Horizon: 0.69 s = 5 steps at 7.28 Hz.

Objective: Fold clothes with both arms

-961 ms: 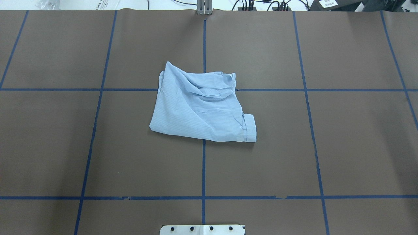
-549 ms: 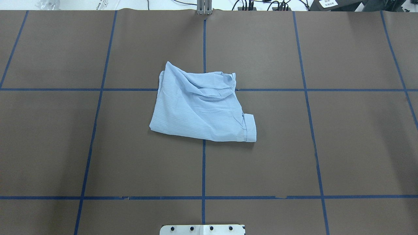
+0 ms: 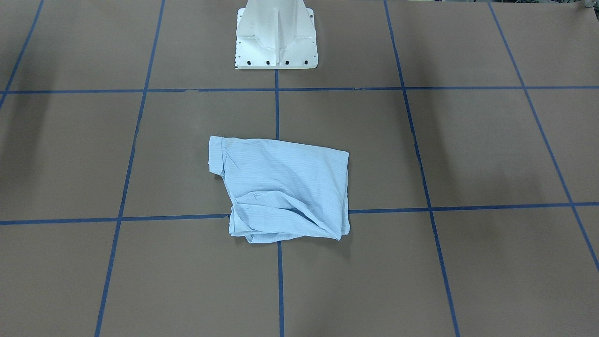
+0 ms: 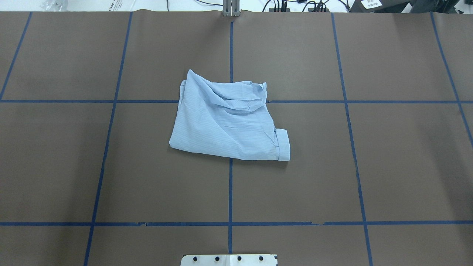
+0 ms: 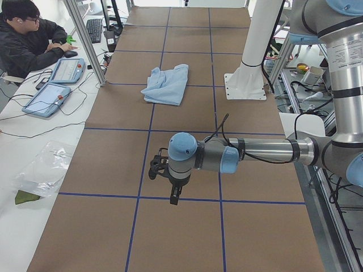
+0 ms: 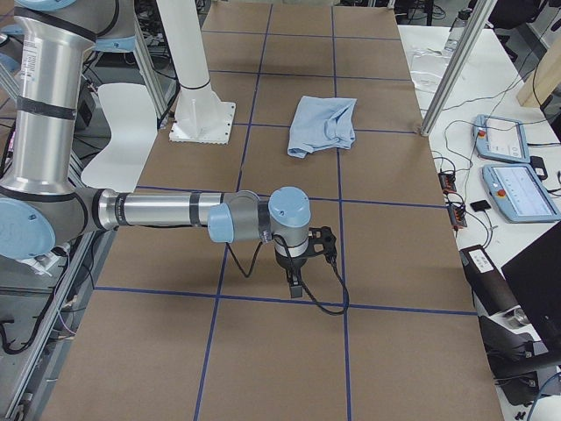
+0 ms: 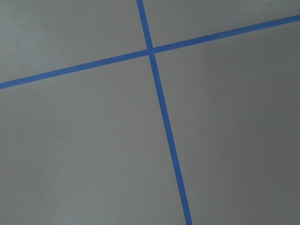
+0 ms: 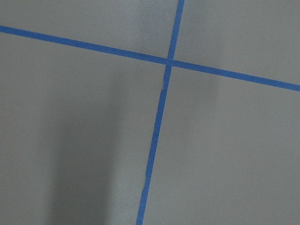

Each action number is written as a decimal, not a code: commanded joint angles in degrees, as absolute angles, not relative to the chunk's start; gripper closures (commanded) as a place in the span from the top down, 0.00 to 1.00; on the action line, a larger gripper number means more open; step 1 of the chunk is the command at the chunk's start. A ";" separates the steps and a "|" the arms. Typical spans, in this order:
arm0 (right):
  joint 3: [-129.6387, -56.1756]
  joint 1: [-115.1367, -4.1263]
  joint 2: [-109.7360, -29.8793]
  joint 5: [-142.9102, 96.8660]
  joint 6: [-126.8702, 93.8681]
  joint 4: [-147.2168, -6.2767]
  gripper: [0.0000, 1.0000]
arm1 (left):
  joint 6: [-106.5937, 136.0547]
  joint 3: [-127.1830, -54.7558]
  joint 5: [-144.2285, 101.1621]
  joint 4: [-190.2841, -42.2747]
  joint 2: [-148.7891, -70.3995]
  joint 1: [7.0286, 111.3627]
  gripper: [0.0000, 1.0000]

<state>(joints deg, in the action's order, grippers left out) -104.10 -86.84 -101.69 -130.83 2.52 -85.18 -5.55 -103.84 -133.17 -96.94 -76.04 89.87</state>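
In the front-facing view, the shirt (image 3: 285,187) is seen folded into a rough rectangle at the middle of the table (image 3: 491,150), at 6 o'clock from the white pedestal (image 3: 276,37). It lies over a crossing of the blue tape (image 3: 131,154). Its long axis runs from 9 to 3 o'clock, and a cuff (image 3: 215,157) sticks out at its 10 o'clock corner. No arm is shown.

In the overhead view, loose wrinkled layers are seen along the shirt's 12 o'clock edge, so the fold is judged nearly done but untidy. Both grippers are out of frame.

In the exterior left view, the left gripper (image 5: 174,198) hangs pointing down over bare table. The shirt lies at 12 o'clock from it, well apart. Whether its fingers are apart or together cannot be told. A seated person (image 5: 28,39) is seen at 10 o'clock.

In the exterior right view, the right gripper (image 6: 295,285) hangs likewise, with the shirt at 12 to 1 o'clock and well apart. Its finger state cannot be told either. Neither of the 2 arms can be judged the nearer.

In both wrist views, only table and 1 tape crossing are shown; no fingers and no shirt are visible.
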 commanded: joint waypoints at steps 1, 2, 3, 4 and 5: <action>-104.15 -86.66 -101.69 -131.04 2.55 -85.17 1.00 | -5.54 -103.97 -133.15 -96.94 -76.20 89.91 1.00; -104.41 -86.57 -101.69 -131.04 2.64 -85.17 1.00 | -5.62 -103.80 -133.15 -96.94 -76.20 89.91 1.00; -104.76 -86.57 -101.69 -131.04 2.64 -85.17 1.00 | -5.62 -103.54 -133.15 -97.03 -76.20 89.91 1.00; -104.77 -86.40 -101.69 -131.04 2.64 -85.25 1.00 | -5.63 -103.54 -133.15 -97.03 -76.20 89.91 1.00; -104.77 -86.31 -101.69 -131.13 2.64 -85.17 1.00 | -5.63 -103.54 -133.15 -97.03 -76.20 89.91 1.00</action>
<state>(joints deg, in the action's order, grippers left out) -104.71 -86.44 -101.69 -131.07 2.63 -85.20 -5.62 -103.58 -133.15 -97.02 -76.20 89.91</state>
